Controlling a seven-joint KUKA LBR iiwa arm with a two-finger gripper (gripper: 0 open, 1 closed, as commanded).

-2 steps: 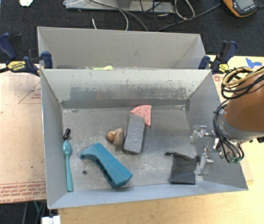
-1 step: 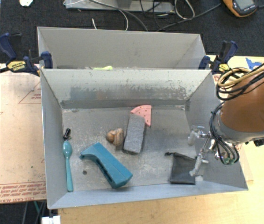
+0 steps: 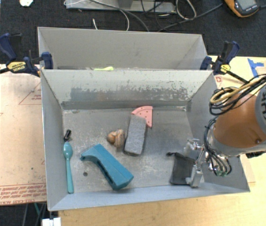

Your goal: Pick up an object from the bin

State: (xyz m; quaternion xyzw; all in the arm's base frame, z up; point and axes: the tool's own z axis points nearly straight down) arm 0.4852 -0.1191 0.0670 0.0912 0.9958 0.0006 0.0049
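Hanging at the bin's (image 3: 123, 95) four o'clock, my gripper (image 3: 196, 172) sits just beside a dark flat piece (image 3: 179, 169); whether it is spread or pinching I cannot tell. Nothing is lifted yet, I judge.

The gripper (image 3: 196, 167) sits low in the near right corner of the grey metal bin (image 3: 52, 140), directly beside a dark grey flat object (image 3: 180, 169); contact cannot be determined. At mid-floor lies a grey rectangular block (image 3: 135, 135). A pink wedge-shaped piece (image 3: 143, 114) is at its far end and a small tan lump (image 3: 115, 136) just to its left. A teal angled plastic part (image 3: 108, 166) lies near the front wall. A teal plastic spoon (image 3: 68, 166) lies along the left wall.
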